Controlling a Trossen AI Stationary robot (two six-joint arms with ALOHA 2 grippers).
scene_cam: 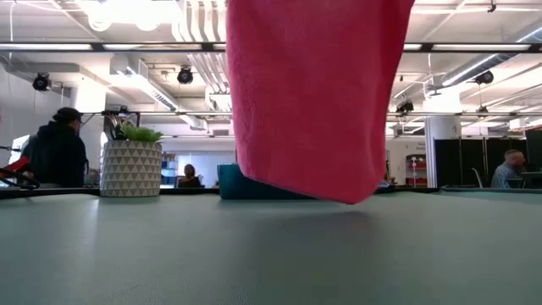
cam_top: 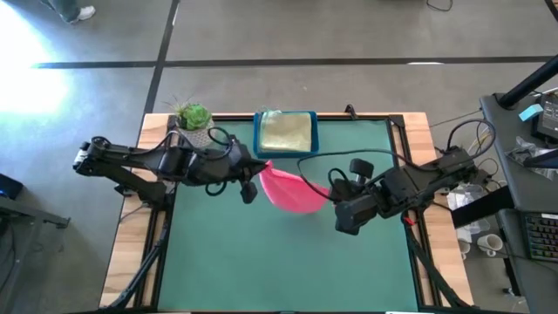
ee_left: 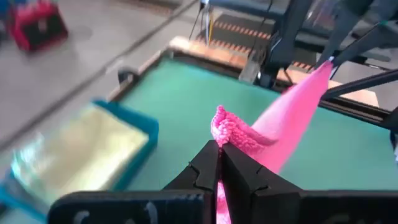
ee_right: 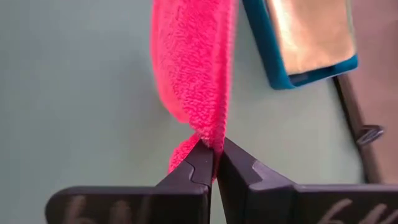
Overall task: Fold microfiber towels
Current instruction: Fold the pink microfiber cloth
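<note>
— Pink microfiber towel [cam_top: 290, 192], hot pink, hangs stretched between the two arms near the centre of the high view, clear of the green desk [cam_top: 288, 262]; the low view shows its bottom edge just off the surface.

— Who has it?

— Both. The left end effector [ee_left: 219, 149] is clamped shut on one bunched corner, and the right end effector [ee_right: 214, 152] is pinched shut on the opposite edge.

— So which step is this?

— I'd judge it the carry and spread: the cloth is lifted and held taut, not yet laid down for folding.

— And next?

— Probably lowering both ends together so it lands flat on open desk, keeping it pulled even to avoid bunching.

— Anything nearby?

— A blue tray [cam_top: 258, 133] holding a yellow towel [cam_top: 286, 133] sits just above the pink one in the high view, and a potted plant [cam_top: 193, 115] at upper left.
</note>
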